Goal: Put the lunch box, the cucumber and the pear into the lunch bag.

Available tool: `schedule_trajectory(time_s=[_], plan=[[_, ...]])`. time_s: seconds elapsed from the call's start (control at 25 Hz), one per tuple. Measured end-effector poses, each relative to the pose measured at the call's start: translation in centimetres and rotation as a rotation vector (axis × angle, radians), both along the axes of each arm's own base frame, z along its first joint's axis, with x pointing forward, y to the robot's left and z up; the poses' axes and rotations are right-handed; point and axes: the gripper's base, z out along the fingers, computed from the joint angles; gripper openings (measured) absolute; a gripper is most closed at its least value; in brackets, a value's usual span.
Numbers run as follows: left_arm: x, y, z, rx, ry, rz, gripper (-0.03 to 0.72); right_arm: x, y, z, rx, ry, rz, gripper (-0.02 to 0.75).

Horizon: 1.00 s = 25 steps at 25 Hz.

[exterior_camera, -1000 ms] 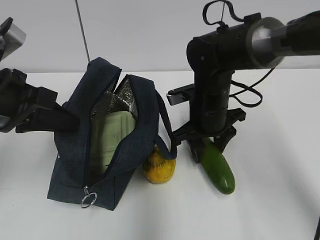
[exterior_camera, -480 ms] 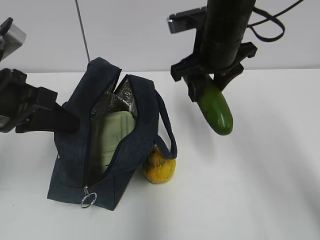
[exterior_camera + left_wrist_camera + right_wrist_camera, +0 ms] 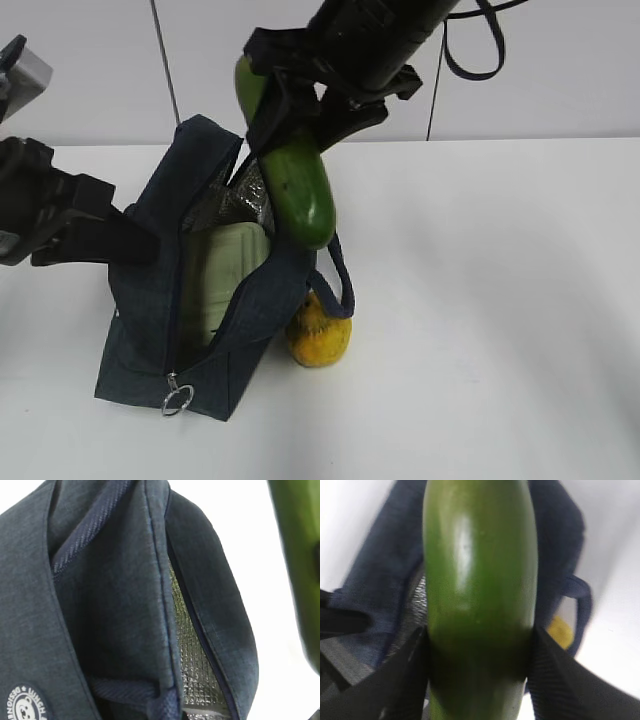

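Note:
The navy lunch bag stands open on the white table, and it fills the left wrist view. The sage-lidded lunch box sits inside it. The pear lies on the table against the bag's right side, and it also shows in the right wrist view. My right gripper is shut on the cucumber and holds it tilted over the bag's opening, its lower tip at the right rim. My left gripper grips the bag's left wall, with its fingertips hidden in the fabric.
The bag's ring pull hangs at its near end, and its loop handle drapes over the pear. Silvery lining shows in the opening. White table lies to the right.
My right gripper has lifted the cucumber off the table and carried it left, from right of the pear to above the bag's opening. The left arm, bag and pear have not moved.

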Motion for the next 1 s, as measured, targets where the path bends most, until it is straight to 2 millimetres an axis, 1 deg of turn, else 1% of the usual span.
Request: schedule_trajectory(time_s=[0.08, 0.16, 0.4, 0.48, 0.6, 0.68, 0.76, 0.92, 1.0], plan=[[0.0, 0.0, 0.0, 0.000, 0.000, 0.000, -0.015, 0.1, 0.7, 0.1, 0.070, 0.005, 0.022, 0.404], [0.0, 0.0, 0.0, 0.000, 0.000, 0.000, -0.015, 0.5, 1.1, -0.5, 0.104, 0.019, 0.024, 0.404], [0.0, 0.0, 0.0, 0.000, 0.000, 0.000, -0.015, 2.3, 3.1, -4.9, 0.194, 0.132, 0.036, 0.404], [0.0, 0.0, 0.0, 0.004, -0.003, 0.001, -0.015, 2.9, 3.6, -6.1, 0.228, 0.161, 0.024, 0.404], [0.0, 0.0, 0.0, 0.006, -0.004, 0.001, -0.015, 3.4, 3.9, -7.6, 0.227, 0.185, 0.018, 0.407], [0.0, 0.0, 0.0, 0.006, -0.004, 0.001, -0.015, 3.6, 4.0, -8.4, 0.220, 0.197, 0.013, 0.426], [0.0, 0.0, 0.0, 0.006, -0.004, 0.001, -0.015, 3.8, 4.1, -8.9, 0.218, 0.203, 0.010, 0.454], [0.0, 0.0, 0.0, 0.006, -0.004, 0.001, -0.015, 3.8, 4.2, -8.8, 0.225, 0.199, 0.017, 0.498], [0.0, 0.0, 0.0, 0.005, -0.003, 0.000, -0.015, 3.8, 4.2, -8.8, 0.230, 0.195, 0.023, 0.505]])
